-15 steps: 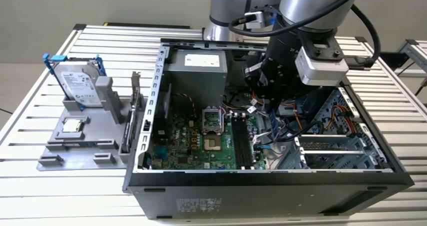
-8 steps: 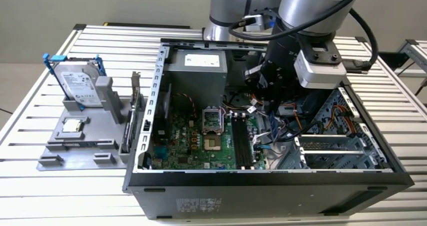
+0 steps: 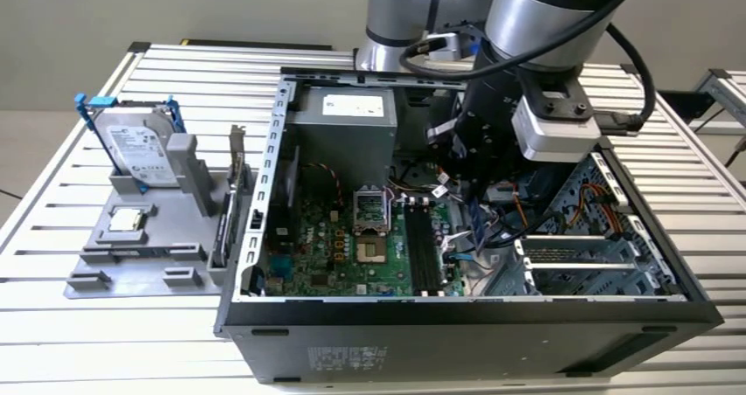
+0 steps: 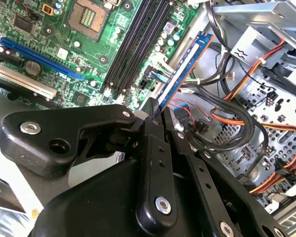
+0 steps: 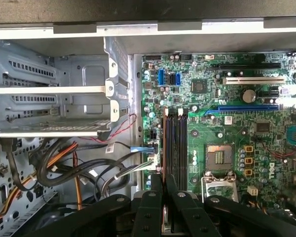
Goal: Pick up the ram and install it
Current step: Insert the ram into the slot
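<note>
Blue along its edge, the ram (image 4: 183, 66) is clamped between the closed jaws of my gripper (image 4: 163, 113), jutting past their tips just beside the black memory slots (image 4: 135, 42) on the green motherboard (image 4: 49, 34).

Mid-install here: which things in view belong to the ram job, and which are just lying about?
Job: ram, clamped in the gripper; memory slots on the motherboard.
Lying about: hard drive and CPU chip on the grey tray; cables in the case.
</note>
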You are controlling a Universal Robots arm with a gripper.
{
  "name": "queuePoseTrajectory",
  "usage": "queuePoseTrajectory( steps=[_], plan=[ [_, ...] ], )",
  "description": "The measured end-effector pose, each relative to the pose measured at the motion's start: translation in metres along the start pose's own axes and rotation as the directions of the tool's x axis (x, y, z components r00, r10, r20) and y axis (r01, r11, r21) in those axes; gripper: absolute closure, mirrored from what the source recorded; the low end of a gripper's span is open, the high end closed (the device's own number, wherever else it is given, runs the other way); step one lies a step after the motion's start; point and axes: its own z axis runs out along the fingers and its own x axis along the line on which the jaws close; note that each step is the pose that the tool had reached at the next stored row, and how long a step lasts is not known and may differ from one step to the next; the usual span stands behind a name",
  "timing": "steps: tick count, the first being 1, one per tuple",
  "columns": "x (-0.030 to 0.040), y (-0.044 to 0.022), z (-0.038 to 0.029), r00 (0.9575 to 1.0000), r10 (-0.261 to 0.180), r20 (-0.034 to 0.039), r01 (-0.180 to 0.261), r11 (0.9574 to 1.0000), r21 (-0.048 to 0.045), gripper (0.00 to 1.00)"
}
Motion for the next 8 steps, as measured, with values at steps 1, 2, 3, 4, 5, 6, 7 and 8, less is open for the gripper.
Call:
queuePoseTrajectory(
  steps=[1, 2, 3, 4, 5, 6, 7, 8],
  plan=[
    [0.0001, 0.0000, 0.0007, 1.0000, 0.000, 0.0000, 0.000, 1.0000, 0.0000, 1.00],
    [0.0002, 0.0000, 0.0014, 1.0000, 0.000, 0.0000, 0.000, 1.0000, 0.0001, 1.00],
    [0.0003, 0.0000, 0.0021, 1.0000, 0.000, 0.0000, 0.000, 1.0000, 0.0000, 1.00],
    [0.0004, 0.0000, 0.0028, 1.0000, 0.000, 0.0000, 0.000, 1.0000, 0.0000, 1.00],
    [0.0005, 0.0000, 0.0035, 1.0000, 0.000, 0.0000, 0.000, 1.0000, 0.0000, 1.00],
    [0.0006, 0.0000, 0.0042, 1.0000, 0.000, 0.0000, 0.000, 1.0000, -0.0001, 1.00],
    [0.0007, -0.0001, 0.0049, 1.0000, 0.000, 0.0000, 0.000, 1.0000, -0.0001, 1.00],
    [0.0008, -0.0001, 0.0056, 1.0000, 0.000, 0.0000, 0.000, 1.0000, 0.0000, 1.00]
  ],
)
